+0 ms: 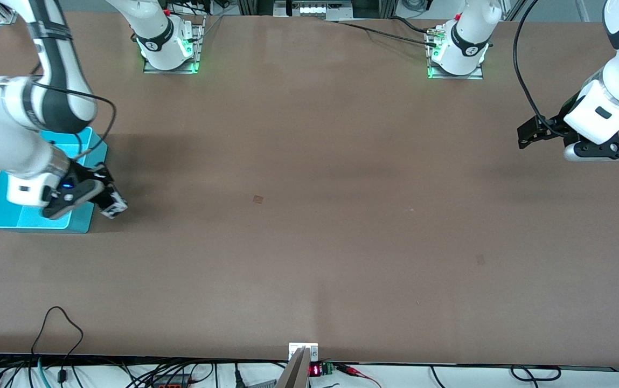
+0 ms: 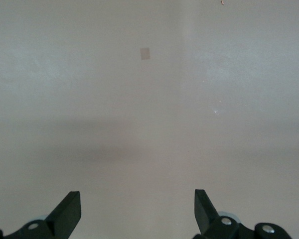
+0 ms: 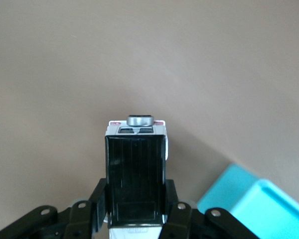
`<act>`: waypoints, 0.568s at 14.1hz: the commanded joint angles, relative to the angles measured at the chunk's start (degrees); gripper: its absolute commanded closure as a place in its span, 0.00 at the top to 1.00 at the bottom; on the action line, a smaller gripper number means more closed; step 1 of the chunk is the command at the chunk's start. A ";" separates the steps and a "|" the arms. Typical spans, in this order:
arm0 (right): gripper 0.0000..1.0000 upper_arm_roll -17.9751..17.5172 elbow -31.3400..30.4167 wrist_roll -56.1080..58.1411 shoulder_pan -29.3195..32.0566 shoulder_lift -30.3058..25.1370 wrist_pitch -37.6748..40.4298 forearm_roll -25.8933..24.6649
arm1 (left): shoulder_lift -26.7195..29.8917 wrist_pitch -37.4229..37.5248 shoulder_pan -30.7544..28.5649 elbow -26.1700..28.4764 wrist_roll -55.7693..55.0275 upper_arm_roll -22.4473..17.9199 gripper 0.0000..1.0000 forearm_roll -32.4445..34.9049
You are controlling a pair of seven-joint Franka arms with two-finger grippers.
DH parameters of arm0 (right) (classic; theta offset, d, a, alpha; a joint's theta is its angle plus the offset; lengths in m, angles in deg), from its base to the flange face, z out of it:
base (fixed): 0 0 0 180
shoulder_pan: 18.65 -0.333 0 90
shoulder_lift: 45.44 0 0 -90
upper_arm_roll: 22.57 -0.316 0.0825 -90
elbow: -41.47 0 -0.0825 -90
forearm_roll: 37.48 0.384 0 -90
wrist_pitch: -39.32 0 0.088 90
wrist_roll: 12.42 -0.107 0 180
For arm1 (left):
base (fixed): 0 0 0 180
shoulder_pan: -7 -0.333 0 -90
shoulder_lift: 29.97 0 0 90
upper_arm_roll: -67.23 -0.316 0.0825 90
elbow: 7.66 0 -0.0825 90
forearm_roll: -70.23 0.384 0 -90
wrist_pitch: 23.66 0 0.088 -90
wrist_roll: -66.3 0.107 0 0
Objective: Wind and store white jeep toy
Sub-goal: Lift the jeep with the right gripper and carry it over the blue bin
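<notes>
1. My right gripper (image 3: 137, 221) is clenched on the white jeep toy (image 3: 136, 174), one finger (image 3: 97, 206) against each flank, with the toy's length pointing away from my wrist.
2. Seen from my right wrist, the toy is a small white body topped by a glossy black roof panel with fine ribs running along it. Dark windows sit past the roof's end, and a round grey wheel-like piece caps the end farthest from my fingers. A thin strip of red shows at each corner there.
3. In the front view the toy (image 1: 113, 206) is a tiny white and black block at my right fingertips, just beside the cyan bin (image 1: 80, 218). It is held well above the brown table (image 1: 309, 215), at the bin's edge that faces the middle of the table. Its wheels do not touch the surface.
4. The bin is a shallow open tray at the right arm's end of the table, and my right arm covers much of it.
5. My left gripper (image 2: 138, 211) waits with its fingers released and spread wide, holding nothing, over bare table at the left arm's end (image 1: 527, 134).
</notes>
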 commanded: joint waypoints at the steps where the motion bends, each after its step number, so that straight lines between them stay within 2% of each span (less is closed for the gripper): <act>1: 0.00 3.49 -0.14 -9.17 0.47 -1.82 3.59 -1.49 | -0.30 1.14 -0.02 -1.17 1.12 0.08 1.00 -0.11; 2: 0.00 4.55 -0.40 -11.47 0.56 -2.26 3.77 -3.33 | -0.30 1.14 -0.02 -1.17 1.21 0.08 1.00 -0.11; 5: 0.00 7.37 -1.28 -17.63 1.69 -1.82 3.69 -4.49 | -0.30 1.14 -0.02 -1.17 1.21 0.08 1.00 -0.11; 8: 0.00 7.64 -2.51 -21.06 3.80 -0.77 3.34 -6.59 | -0.30 1.14 -0.02 -1.17 1.21 0.08 1.00 -0.11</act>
